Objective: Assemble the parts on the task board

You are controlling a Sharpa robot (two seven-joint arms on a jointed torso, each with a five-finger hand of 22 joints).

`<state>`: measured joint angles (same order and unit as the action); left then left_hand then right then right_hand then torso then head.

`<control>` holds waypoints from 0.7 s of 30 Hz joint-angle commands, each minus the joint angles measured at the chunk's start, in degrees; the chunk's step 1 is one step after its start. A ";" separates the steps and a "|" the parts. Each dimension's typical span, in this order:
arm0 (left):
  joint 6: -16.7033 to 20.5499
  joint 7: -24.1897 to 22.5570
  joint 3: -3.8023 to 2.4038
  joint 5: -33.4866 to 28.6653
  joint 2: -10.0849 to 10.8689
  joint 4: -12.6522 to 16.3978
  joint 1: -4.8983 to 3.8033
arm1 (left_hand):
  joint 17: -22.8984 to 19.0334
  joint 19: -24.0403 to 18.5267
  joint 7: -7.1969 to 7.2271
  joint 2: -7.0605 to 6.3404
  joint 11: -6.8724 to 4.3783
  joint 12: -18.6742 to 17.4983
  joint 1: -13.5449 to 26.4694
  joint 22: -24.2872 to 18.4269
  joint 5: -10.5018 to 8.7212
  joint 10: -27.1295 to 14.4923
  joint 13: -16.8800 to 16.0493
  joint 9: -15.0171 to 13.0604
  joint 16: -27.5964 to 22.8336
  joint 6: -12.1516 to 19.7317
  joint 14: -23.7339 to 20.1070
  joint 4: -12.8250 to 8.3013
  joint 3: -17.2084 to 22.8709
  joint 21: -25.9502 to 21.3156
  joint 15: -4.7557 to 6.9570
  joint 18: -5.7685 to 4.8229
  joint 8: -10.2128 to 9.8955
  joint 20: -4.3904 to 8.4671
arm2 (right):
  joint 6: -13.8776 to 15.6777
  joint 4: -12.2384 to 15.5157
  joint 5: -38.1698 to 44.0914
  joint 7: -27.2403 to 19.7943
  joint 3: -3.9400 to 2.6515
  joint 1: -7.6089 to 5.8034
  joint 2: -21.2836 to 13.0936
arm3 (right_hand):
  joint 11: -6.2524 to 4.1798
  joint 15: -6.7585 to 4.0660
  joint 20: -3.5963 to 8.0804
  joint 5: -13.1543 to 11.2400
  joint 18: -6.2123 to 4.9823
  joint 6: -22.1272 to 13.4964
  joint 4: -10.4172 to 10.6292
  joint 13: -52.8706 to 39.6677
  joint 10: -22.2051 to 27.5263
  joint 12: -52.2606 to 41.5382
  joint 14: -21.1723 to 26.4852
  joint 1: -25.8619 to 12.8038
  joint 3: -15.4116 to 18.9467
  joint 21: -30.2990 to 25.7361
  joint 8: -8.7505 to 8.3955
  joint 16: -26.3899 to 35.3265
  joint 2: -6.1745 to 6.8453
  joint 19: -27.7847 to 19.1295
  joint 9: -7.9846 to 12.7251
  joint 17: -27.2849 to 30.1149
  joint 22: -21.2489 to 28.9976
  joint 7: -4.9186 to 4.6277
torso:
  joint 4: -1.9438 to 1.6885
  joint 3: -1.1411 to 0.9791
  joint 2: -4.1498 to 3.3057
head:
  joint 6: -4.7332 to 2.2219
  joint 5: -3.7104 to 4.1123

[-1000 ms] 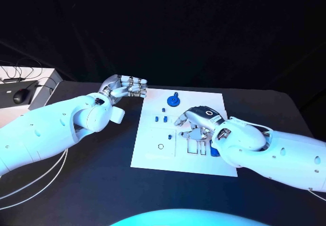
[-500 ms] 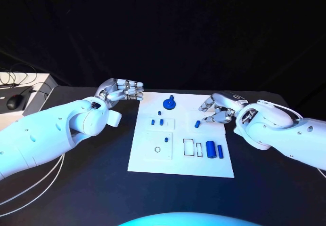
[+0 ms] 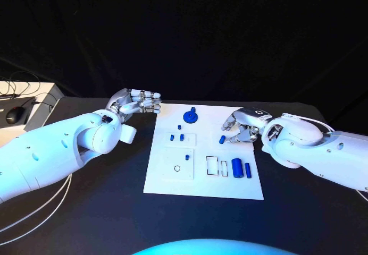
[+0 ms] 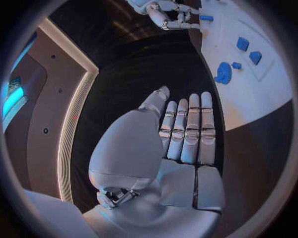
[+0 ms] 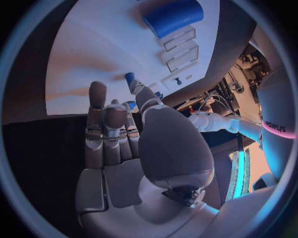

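The white task board (image 3: 203,183) lies mid-table. On it are a blue knob (image 3: 192,114), several small blue pegs such as one pair (image 3: 177,137), a thick blue cylinder (image 3: 237,168) and a slim blue bar (image 3: 248,170) beside two white slots (image 3: 218,167). My right hand (image 3: 241,127) hovers at the board's far right edge, fingers half curled and holding nothing. A short blue peg (image 3: 222,140) lies on the board just off its fingertips; the right wrist view has this peg (image 5: 129,78) at the thumb tip. My left hand (image 3: 138,101) hangs off the board's far left corner, fingers (image 4: 186,131) straight and side by side, holding nothing.
A white side table with a computer mouse (image 3: 14,114) and cables stands at the far left. Black tabletop (image 3: 100,202) surrounds the board on all sides. The left wrist view looks across the board (image 4: 267,94) to my right hand (image 4: 163,12).
My right hand moved off the board's middle and swung to its far right edge, uncovering the cylinder and bar, then eased back toward the short peg. My left hand stayed put.
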<state>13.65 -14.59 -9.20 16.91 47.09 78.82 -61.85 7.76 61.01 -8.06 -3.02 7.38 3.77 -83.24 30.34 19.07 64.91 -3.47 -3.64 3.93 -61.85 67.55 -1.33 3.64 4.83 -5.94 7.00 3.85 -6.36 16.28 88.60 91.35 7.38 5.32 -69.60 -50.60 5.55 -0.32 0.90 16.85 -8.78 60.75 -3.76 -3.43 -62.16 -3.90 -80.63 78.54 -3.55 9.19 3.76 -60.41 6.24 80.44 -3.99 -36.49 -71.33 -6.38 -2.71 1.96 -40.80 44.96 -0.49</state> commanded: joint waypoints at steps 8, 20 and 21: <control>-0.81 -0.80 -0.04 -0.43 0.02 0.13 0.01 | 0.05 -0.01 -0.16 0.15 -0.05 -0.22 -0.41 -0.04 0.18 -0.19 0.08 0.02 -0.05 -0.06 -0.43 -0.12 -0.30 -0.25 0.11 -0.73 -0.28 -0.18 | -2.74 -0.50 2.75 -0.22 0.20 0.54 1.31 | -0.29 -0.21 0.28 0.54 -0.29 0.57 -0.97 0.02 -2.15 0.00 -0.16 0.04 -1.85 -0.30 -0.19 -0.06 -1.16 0.48 -0.02 -0.31 -0.61 -0.06 | 0.02 0.01 0.00 | 0.07 0.06; -0.70 -0.59 -0.04 -0.43 0.19 0.22 0.01 | 0.07 0.03 -0.19 0.24 -0.06 -0.22 -0.45 -0.07 0.17 -0.15 0.08 0.01 -0.04 -0.12 -0.41 -0.08 -0.29 -0.22 0.13 -0.74 -0.27 -0.15 | -2.96 -1.04 3.38 0.41 0.41 0.93 2.50 | -1.56 -1.04 0.94 -1.11 0.05 4.13 -2.57 -0.04 -7.55 0.26 -0.28 -1.45 -10.72 0.29 -0.06 -0.30 -2.28 0.21 -0.18 -0.68 -2.43 -0.42 | 0.03 -0.01 -0.03 | 0.21 0.12; -0.70 -0.58 -0.04 -0.43 0.20 0.22 0.01 | 0.07 0.03 -0.19 0.24 -0.06 -0.22 -0.45 -0.07 0.17 -0.15 0.08 0.01 -0.04 -0.12 -0.41 -0.08 -0.29 -0.22 0.13 -0.74 -0.27 -0.15 | -2.96 -1.06 3.41 0.44 0.42 0.95 2.54 | -1.76 -1.17 1.03 -1.15 0.12 4.66 -2.59 -0.05 -8.16 0.26 -0.29 -1.54 -11.08 0.33 -0.02 -0.30 -2.41 0.21 -0.25 -0.71 -2.55 -0.30 | 0.04 -0.01 -0.02 | 0.23 0.10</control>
<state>13.65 -14.60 -9.20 16.82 47.31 78.89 -61.83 7.75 61.01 -8.06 -3.02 7.38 3.77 -83.24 30.35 19.07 64.91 -3.47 -3.64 3.93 -61.85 67.55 -1.33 3.64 4.83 -5.95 7.01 3.85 -6.36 14.33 87.57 93.73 7.62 5.70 -68.75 -48.15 4.00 -1.08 1.65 15.84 -7.97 65.19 -6.32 -3.36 -69.84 -3.74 -80.97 77.25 -14.36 9.20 3.76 -60.40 3.97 80.53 -4.16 -37.13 -73.82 -6.70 -2.69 1.96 -40.81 45.10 -0.35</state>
